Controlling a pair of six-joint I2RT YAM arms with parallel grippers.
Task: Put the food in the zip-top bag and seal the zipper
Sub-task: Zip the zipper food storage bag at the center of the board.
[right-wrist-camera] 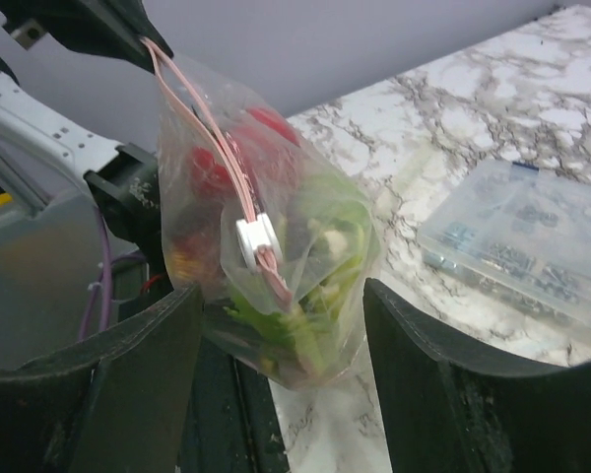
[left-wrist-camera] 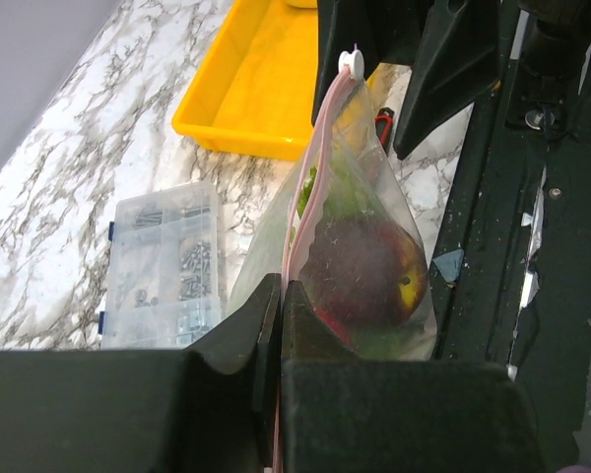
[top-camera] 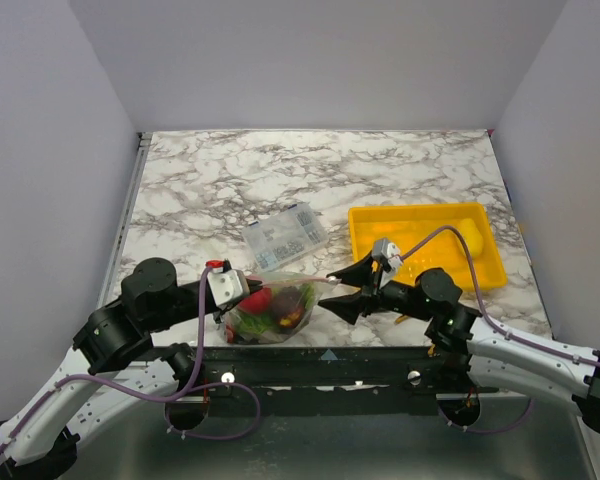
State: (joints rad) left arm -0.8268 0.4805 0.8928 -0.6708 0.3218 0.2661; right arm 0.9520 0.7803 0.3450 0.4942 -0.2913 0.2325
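Two states: left pincer [left-wrist-camera: 281,296] clamps zipper [left-wrist-camera: 315,148], right pincer [right-wrist-camera: 281,296] agape; food [left-wrist-camera: 360,271] blurry inside zip-top bag [left-wrist-camera: 374,158].

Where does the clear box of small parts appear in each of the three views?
Top external: the clear box is in the middle of the picture.
Left wrist: the box is at lower left.
Right wrist: the box is at the right side.
Shared landmark: the zip-top bag, seen in all three.

My left gripper [left-wrist-camera: 282,288] is pinched shut on the pink zipper [left-wrist-camera: 316,168] of the zip-top bag [left-wrist-camera: 399,212], which hangs at the marble bench's [left-wrist-camera: 79,148] edge holding a dark red toy fruit [left-wrist-camera: 360,271] and green pieces [left-wrist-camera: 307,192]. Its white slider [left-wrist-camera: 350,61] sits by the right gripper's spread fingers [left-wrist-camera: 443,69]. A compartment box [left-wrist-camera: 163,261] and a yellow tray [left-wrist-camera: 246,89] lie on the bench alongside.
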